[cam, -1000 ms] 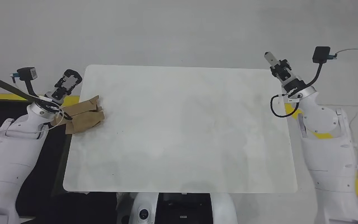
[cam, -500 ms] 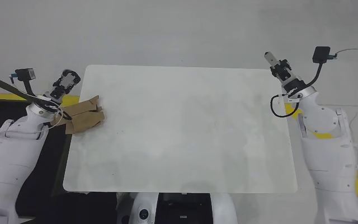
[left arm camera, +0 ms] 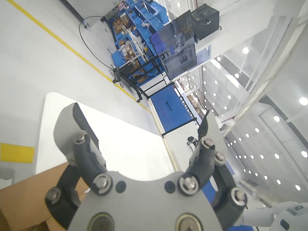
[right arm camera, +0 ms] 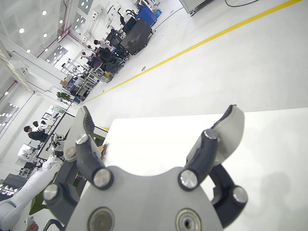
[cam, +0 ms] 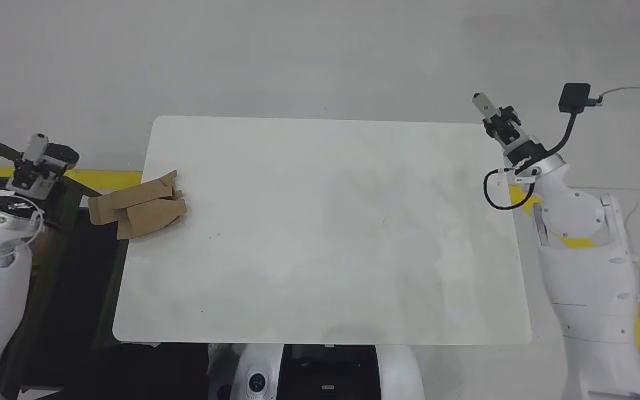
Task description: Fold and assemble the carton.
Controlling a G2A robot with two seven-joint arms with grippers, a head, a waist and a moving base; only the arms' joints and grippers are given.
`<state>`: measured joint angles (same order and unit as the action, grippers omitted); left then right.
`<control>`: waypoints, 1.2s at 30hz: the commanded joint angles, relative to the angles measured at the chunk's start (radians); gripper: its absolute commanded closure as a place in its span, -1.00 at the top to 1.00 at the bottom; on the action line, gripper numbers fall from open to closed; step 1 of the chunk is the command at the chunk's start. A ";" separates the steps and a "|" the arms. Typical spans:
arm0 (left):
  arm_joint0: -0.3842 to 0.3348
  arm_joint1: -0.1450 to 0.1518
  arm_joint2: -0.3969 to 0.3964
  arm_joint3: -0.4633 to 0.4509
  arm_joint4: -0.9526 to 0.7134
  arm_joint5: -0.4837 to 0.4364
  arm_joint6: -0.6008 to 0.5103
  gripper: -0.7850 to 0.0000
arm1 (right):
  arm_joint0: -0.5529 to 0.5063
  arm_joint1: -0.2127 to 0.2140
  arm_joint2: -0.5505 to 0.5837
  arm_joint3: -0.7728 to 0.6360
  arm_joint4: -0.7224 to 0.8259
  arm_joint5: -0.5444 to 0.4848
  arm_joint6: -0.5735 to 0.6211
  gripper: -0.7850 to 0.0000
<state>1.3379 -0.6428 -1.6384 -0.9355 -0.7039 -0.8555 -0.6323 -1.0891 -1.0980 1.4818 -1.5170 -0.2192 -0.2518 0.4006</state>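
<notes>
The carton (cam: 138, 206) is a flat brown cardboard blank lying at the table's left edge, partly hanging over it. The carton (left arm camera: 28, 188) lies well below and to the right of my left gripper (left arm camera: 140, 126), which is open and holds nothing. In the top view that left gripper (cam: 40, 165) hangs off the table, left of the carton and apart from it. My right gripper (right arm camera: 157, 121) is open too, with nothing between its fingers. It sits at the table's far right corner (cam: 497, 115), and the carton (right arm camera: 104, 149) shows small across the table from it.
The white table (cam: 330, 230) has rounded corners and a wide bare top. A dark strip (cam: 90, 270) runs along its left side beside the carton. A cable (cam: 500, 190) loops beside the right arm.
My left arm has drawn back to the left, from above the carton to beyond the table's edge. The carton lies where it was. The right arm has not moved.
</notes>
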 commanded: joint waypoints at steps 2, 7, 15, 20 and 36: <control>0.023 -0.005 -0.019 0.030 -0.052 0.018 -0.004 1.00 | 0.000 0.000 0.000 0.000 0.000 0.000 0.000 1.00; 0.018 -0.013 -0.029 0.110 -0.052 0.038 0.007 1.00 | 0.000 0.000 0.000 0.000 0.000 0.000 0.000 1.00; -0.043 -0.030 0.005 0.240 0.085 0.059 0.089 1.00 | 0.000 0.000 0.000 0.000 0.000 0.000 0.000 1.00; -0.088 -0.044 0.039 0.310 0.216 0.095 0.206 1.00 | 0.000 0.000 0.000 0.000 0.000 0.000 0.000 1.00; -0.185 -0.098 0.149 0.521 0.411 0.135 0.210 1.00 | 0.000 0.000 0.000 0.000 0.000 0.000 0.000 1.00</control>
<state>1.1548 -0.7397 -1.4939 -0.4225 -0.3007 -0.7126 -0.4020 -1.0891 -1.0980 1.4818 -1.5170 -0.2192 -0.2518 0.4006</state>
